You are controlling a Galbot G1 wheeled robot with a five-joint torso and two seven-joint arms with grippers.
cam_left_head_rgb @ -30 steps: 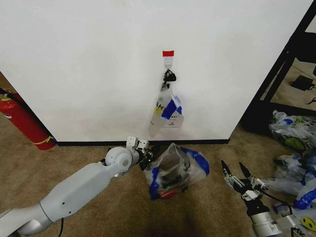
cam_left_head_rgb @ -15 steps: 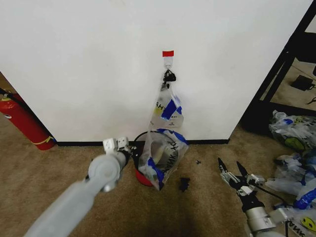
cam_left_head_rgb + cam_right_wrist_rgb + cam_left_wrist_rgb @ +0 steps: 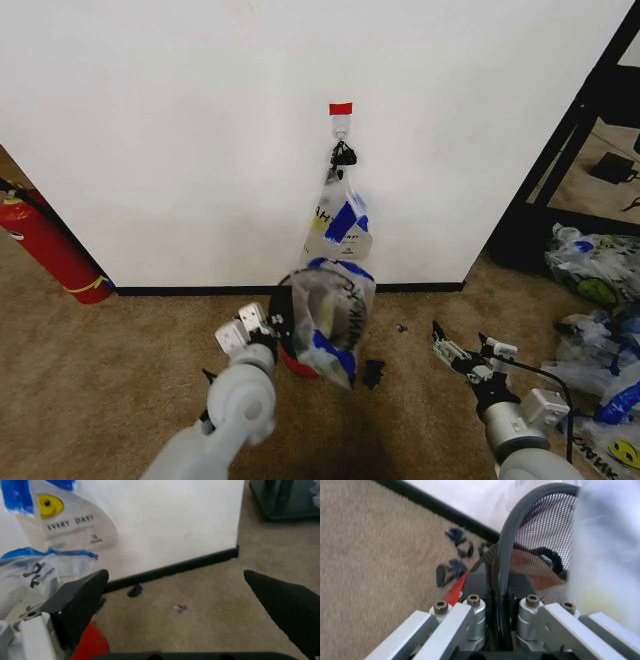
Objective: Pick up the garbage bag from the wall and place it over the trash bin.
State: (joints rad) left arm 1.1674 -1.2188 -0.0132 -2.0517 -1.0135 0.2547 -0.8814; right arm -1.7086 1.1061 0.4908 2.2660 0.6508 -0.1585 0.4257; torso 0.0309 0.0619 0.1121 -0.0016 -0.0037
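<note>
Head view: your left gripper (image 3: 262, 325), fingers clamped on the trash bin (image 3: 290, 345) rim, has tipped it upright under its garbage bag (image 3: 330, 315); right gripper (image 3: 465, 356) gapes beside it.

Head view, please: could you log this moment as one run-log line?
left gripper: shut on trash bin rim | right gripper: open, idle above carpet | garbage bag: draped on bin | another bag: on wall hook

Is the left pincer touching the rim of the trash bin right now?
Touching: in the left wrist view the left pincer has its fingers closed on the trash bin's black rim.
</note>
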